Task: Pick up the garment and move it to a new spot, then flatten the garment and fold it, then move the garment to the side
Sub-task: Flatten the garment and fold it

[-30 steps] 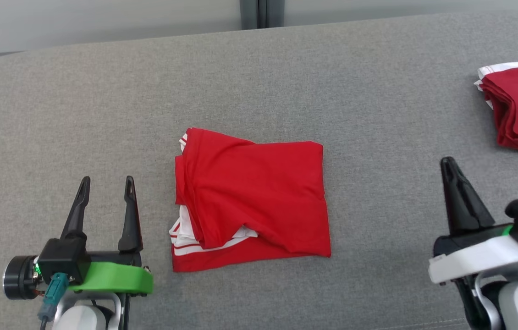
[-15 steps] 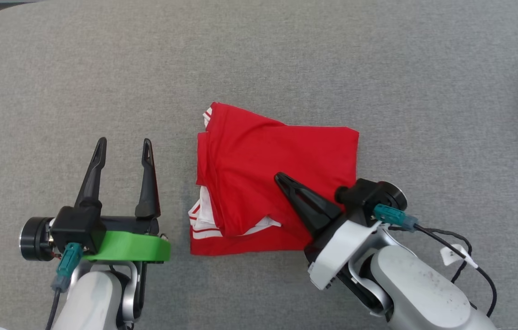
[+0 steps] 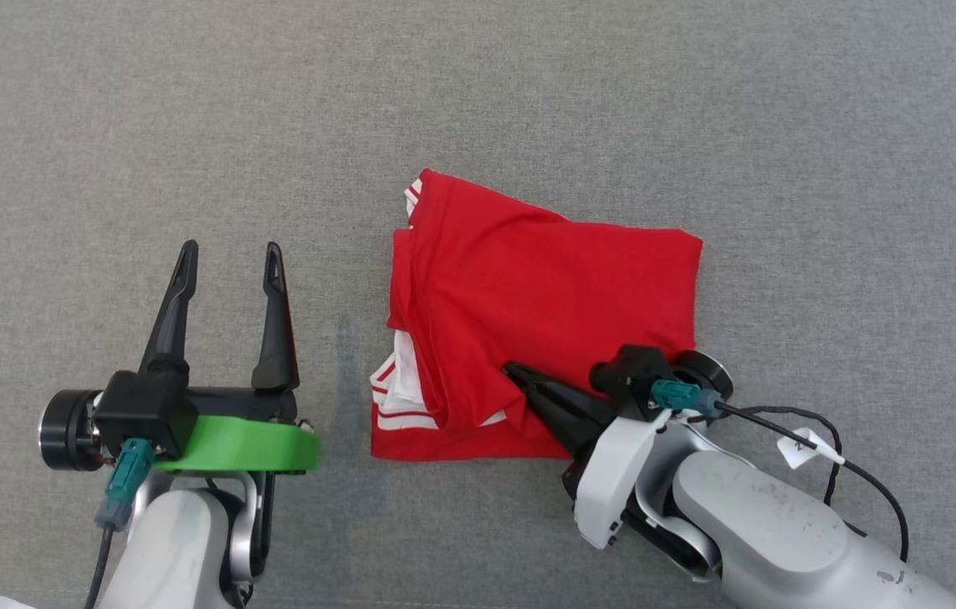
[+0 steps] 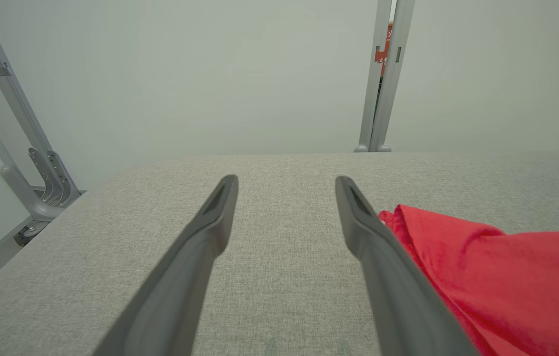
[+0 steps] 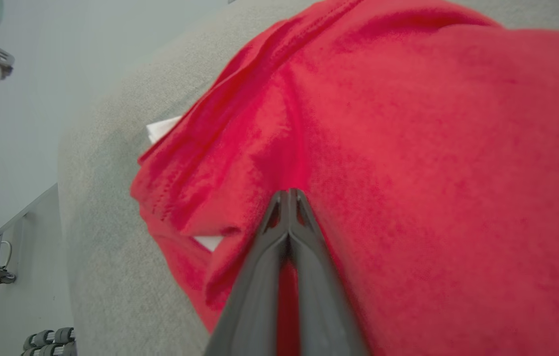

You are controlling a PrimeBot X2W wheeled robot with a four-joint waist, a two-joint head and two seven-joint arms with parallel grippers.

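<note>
Folded garment [image 3: 546,321] lies on padded surface [image 3: 698,127], about centre. My left gripper [image 3: 231,246] is left of it, apart, over bare surface, fingers pointing away from me. My right gripper [image 3: 510,369] lies across garment's near right corner, tips over its near part. Metal post [image 4: 382,74] stands behind surface's far edge.

Head camera: above, looking steeply down at counter [image 3: 698,101]. My left wrist: low, level, facing wall [image 4: 210,74]. My right wrist: close over garment [image 5: 408,148]. All share garment.
</note>
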